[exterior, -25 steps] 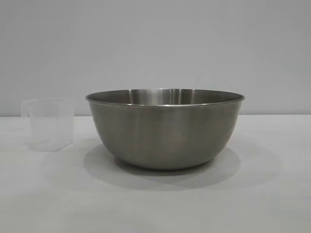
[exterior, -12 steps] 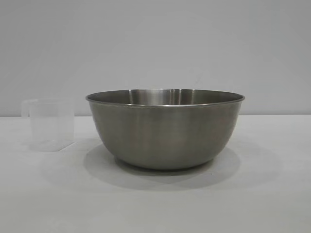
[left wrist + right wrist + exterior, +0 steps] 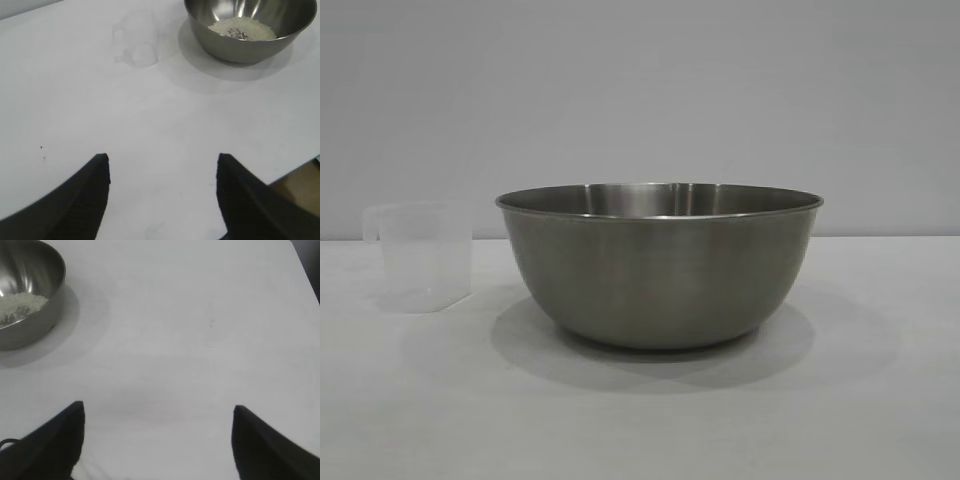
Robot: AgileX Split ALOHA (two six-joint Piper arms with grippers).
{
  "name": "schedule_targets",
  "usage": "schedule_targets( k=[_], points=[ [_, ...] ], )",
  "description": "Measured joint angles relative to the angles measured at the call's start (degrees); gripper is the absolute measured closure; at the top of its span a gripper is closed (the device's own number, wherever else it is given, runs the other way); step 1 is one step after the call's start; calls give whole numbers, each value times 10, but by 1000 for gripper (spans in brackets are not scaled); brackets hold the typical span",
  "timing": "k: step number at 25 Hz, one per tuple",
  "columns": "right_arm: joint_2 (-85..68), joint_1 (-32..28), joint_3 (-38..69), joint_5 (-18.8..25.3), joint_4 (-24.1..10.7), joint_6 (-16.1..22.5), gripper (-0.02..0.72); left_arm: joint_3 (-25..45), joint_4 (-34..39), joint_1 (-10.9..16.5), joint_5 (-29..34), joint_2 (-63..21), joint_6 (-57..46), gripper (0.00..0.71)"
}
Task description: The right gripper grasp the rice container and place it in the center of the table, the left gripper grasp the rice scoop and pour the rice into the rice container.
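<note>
The rice container (image 3: 660, 265), a large steel bowl, stands in the middle of the white table (image 3: 640, 420). A heap of rice (image 3: 242, 29) lies at its bottom, also showing in the right wrist view as rice (image 3: 17, 303) inside the rice container (image 3: 30, 290). The rice scoop (image 3: 420, 255), a clear plastic cup, stands upright to the bowl's left, apart from it. In the left wrist view the rice scoop (image 3: 136, 42) looks empty beside the rice container (image 3: 250, 30). My left gripper (image 3: 162, 160) is open over bare table, far from both. My right gripper (image 3: 159, 410) is open, wider, over bare table away from the bowl.
The table's edge (image 3: 295, 167) runs close to my left gripper, with a brown surface beyond it. Another table edge (image 3: 302, 265) shows in the right wrist view. A plain grey wall (image 3: 640, 100) stands behind the table.
</note>
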Motion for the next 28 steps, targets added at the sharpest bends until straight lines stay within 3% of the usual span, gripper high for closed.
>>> schedule_targets(
  k=[20,23,28],
  points=[
    [0,6,0,0,0,0,146,0,0,3,-2,-4,-1,323],
    [0,6,0,0,0,0,146,0,0,29,-2,-4,-1,323],
    [0,6,0,0,0,0,146,0,0,125,-2,-4,-1,323]
  ],
)
